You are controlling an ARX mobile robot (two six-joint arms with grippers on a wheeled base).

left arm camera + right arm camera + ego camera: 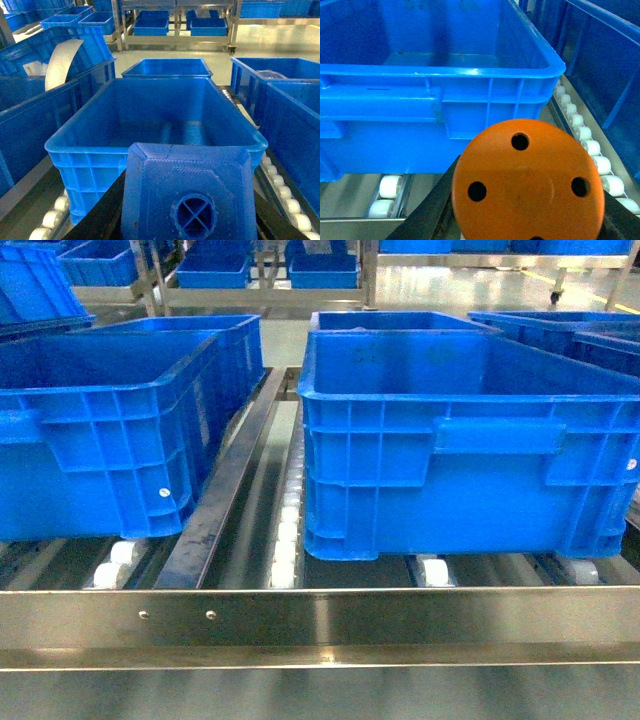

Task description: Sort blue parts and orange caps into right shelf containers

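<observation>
While both arms stay out of the head camera's sight, each wrist camera shows its own load close up:

Blue part: the small bright blue plastic block [187,192] fills the bottom of the left wrist view, its broad square face with a round cross-ribbed socket turned to the lens, its depth running away toward the bins.

Left pincer: the left pincer [187,220] has dark fingers [100,215] flanking the block on either side, pinching it just short of the near rim of a large open-topped blue plastic bin [155,145].

Orange cap: the small orange cylinder [527,182] shows its flat round top with small holes facing the lens; its axis points away toward the rack.

Right pincer: the right pincer [527,220] has black fingers [427,212] closed against the cap's sides, held in front of and below the rim of another ribbed blue bin [440,75].

Shelf: the stainless steel roller rack [320,625] carries two bins side by side on white rollers [285,540], a steel rail between them.

Bins: both interiors look bare as far as can be seen.
</observation>
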